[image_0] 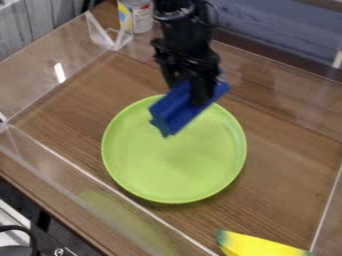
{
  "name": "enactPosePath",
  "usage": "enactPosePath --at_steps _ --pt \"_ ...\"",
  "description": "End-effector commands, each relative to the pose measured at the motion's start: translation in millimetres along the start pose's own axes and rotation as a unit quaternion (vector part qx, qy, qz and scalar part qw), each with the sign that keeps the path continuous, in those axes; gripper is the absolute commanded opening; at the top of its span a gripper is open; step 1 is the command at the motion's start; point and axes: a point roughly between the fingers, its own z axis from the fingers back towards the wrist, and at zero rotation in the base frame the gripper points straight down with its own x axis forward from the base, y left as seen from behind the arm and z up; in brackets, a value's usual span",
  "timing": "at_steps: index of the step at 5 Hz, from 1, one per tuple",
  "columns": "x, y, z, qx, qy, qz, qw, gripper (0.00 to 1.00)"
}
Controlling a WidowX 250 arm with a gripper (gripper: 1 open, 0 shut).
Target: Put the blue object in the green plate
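Observation:
The blue object point(179, 105) hangs tilted in the air over the far half of the green plate point(167, 165), which lies flat on the wooden table. My gripper point(197, 88) points down and is shut on the upper end of the blue object; its lower end slopes toward the left. The black arm rises behind it toward the top of the view.
A yellow object point(261, 245) lies at the bottom right edge. Clear plastic walls point(40, 85) enclose the table on the left and front. A bottle with a yellow label point(134, 15) and a clear stand point(107, 35) sit at the far left corner.

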Motion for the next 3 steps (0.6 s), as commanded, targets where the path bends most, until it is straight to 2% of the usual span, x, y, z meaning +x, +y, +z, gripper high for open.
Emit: enactPosePath --at_steps 1,2,3 --pt "12.2 -11.2 -4.5 0.003 -0.016 -0.003 0.9999 0.0" --pt "15.6 -11.6 -16.0 0.006 -0.011 -0.006 0.9999 0.0" --pt "16.1 -5.6 -20.5 0.01 -0.01 -0.004 0.9999 0.0"
